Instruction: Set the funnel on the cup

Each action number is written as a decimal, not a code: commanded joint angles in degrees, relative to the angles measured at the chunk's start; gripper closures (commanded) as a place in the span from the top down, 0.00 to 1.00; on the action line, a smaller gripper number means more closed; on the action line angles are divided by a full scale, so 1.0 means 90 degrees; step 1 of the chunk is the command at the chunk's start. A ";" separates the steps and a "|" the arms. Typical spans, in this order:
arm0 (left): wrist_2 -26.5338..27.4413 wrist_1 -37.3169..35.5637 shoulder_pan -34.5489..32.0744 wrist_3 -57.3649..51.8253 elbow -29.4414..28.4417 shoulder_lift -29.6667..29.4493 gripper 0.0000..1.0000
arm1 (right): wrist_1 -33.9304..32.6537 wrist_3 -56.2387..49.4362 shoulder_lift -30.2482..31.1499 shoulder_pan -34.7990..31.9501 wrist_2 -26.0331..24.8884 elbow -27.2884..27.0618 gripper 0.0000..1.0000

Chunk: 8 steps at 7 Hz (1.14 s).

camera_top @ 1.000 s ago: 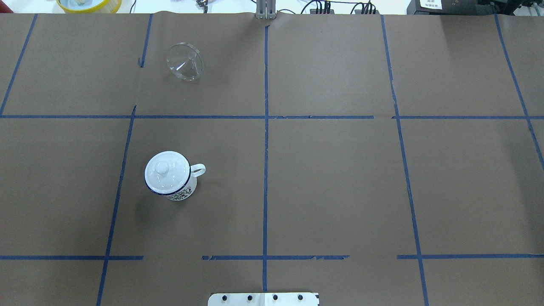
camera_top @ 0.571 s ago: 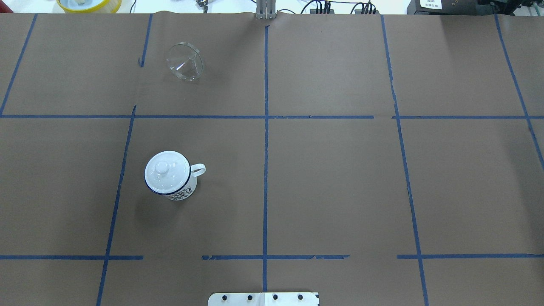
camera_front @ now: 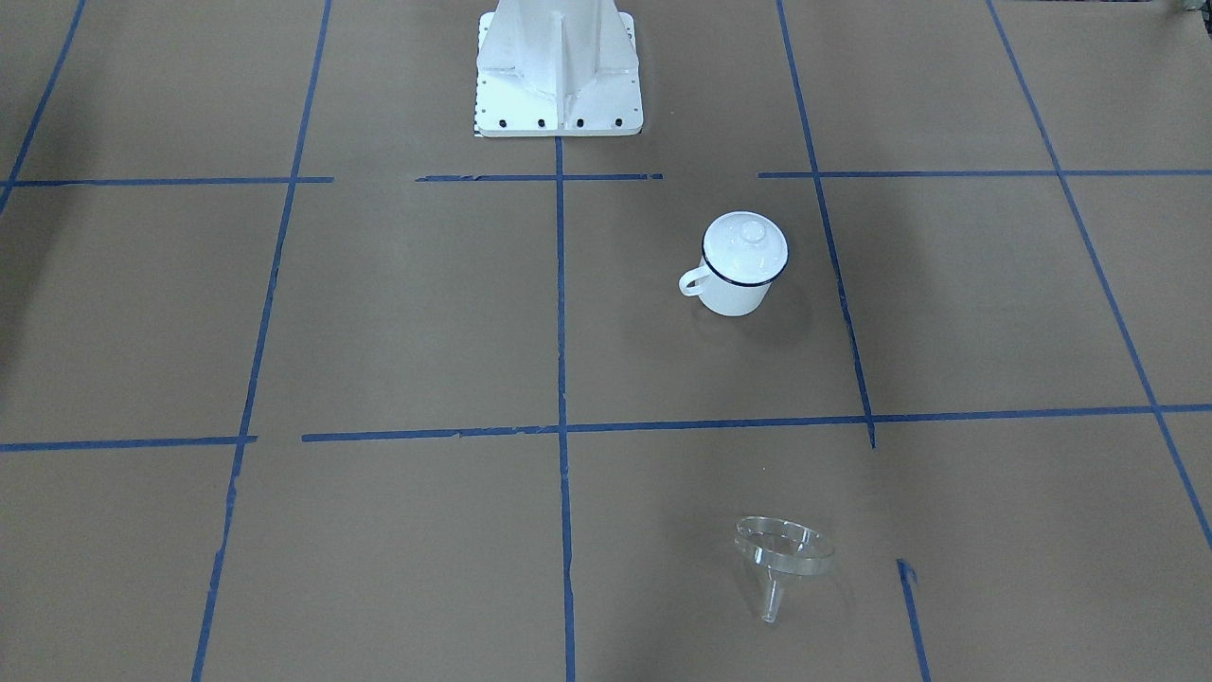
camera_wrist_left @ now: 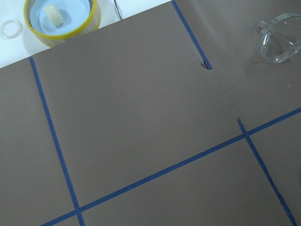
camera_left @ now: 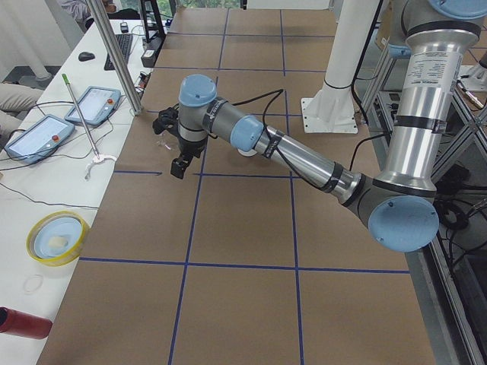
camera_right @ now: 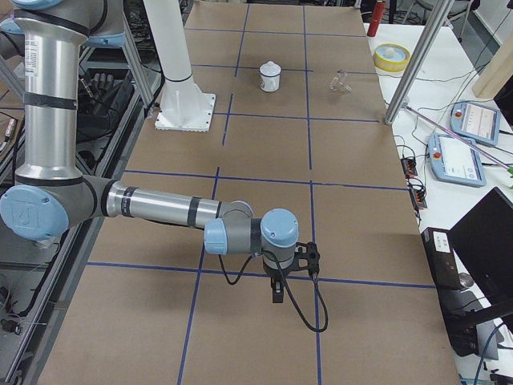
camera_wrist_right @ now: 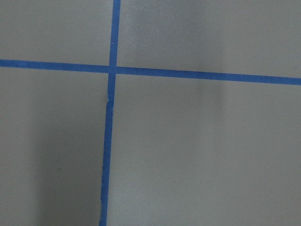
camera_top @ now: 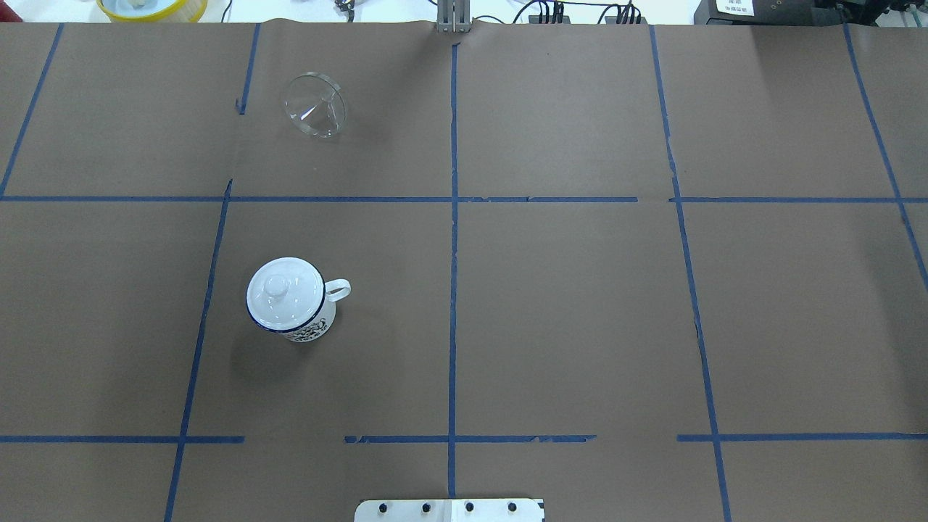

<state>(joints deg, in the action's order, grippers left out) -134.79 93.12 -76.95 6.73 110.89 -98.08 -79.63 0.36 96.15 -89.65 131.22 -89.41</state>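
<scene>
The transparent funnel (camera_top: 315,106) lies tilted on the brown paper at the far left, with its spout resting on the table (camera_front: 783,551). It also shows at the top right of the left wrist view (camera_wrist_left: 281,40). The white cup (camera_top: 310,320) stands nearer the robot with a white domed lid (camera_top: 279,291) sitting on it and its handle pointing to the table's middle (camera_front: 737,289). My left gripper (camera_left: 176,163) hangs above the table near the funnel. My right gripper (camera_right: 276,290) hangs far off at the right end. Both show only in side views, and they are open.
A yellow-rimmed bowl (camera_top: 151,7) sits on the white bench past the far edge, near the funnel. A metal post (camera_left: 114,57) stands at that edge. Control tablets (camera_left: 36,137) and a red can (camera_left: 23,323) lie on the bench. The robot base (camera_front: 559,76) stands at the near edge.
</scene>
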 commanded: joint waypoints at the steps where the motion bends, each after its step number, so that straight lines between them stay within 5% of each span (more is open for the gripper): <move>1: 0.0529 0.0054 0.1289 0.2308 0.0682 -0.0127 1.00 | 0.0000 0.0000 0.0000 0.0000 0.0000 0.0003 1.00; 3: 0.0989 0.0044 0.2537 0.4593 0.1359 -0.0389 1.00 | 0.0000 0.0000 0.0000 0.0000 0.0000 0.0003 1.00; 4: 0.1795 0.0044 0.3298 0.5542 0.1342 -0.0672 1.00 | 0.0000 0.0000 0.0000 0.0000 0.0000 0.0003 1.00; 6: 0.2454 -0.0024 0.4278 0.6641 0.1167 -0.0927 1.00 | 0.0000 0.0000 0.0000 0.0000 0.0000 0.0003 1.00; 8: 0.2701 -0.0190 0.4438 0.6899 0.0427 -0.1503 0.93 | 0.0000 0.0000 0.0000 0.0000 0.0000 0.0003 1.00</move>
<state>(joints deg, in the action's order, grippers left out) -111.80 92.15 -38.28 67.23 118.40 -108.92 -79.63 0.35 96.15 -89.65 131.22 -89.39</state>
